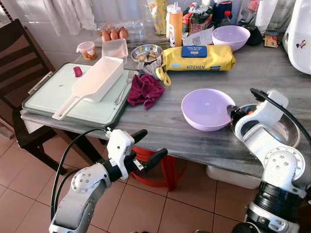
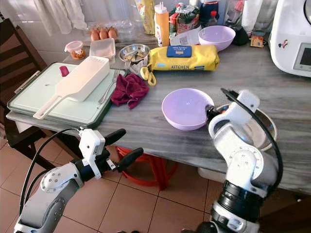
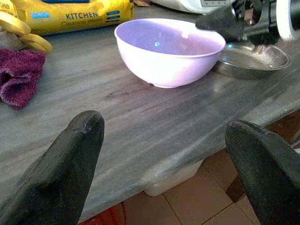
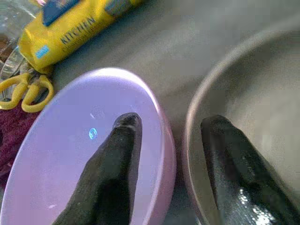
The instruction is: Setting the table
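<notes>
Grasp step: right tool (image 4: pixel 168 154), fingers parted, straddles the rim of the lilac bowl (image 1: pixel 206 109) beside the steel bowl (image 1: pixel 286 128) on the worktop (image 1: pixel 165 124); closing comes next; left tool (image 1: pixel 150 148) idles released.

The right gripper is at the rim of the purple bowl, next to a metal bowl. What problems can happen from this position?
1. The right gripper straddles the near purple bowl's rim, one finger over the steel bowl; closing may bump or drag that bowl.
2. The purple bowl sits near the table edge, so a slipped grip could push it off.
3. The open left gripper waits beyond the edge and cannot help.
</notes>
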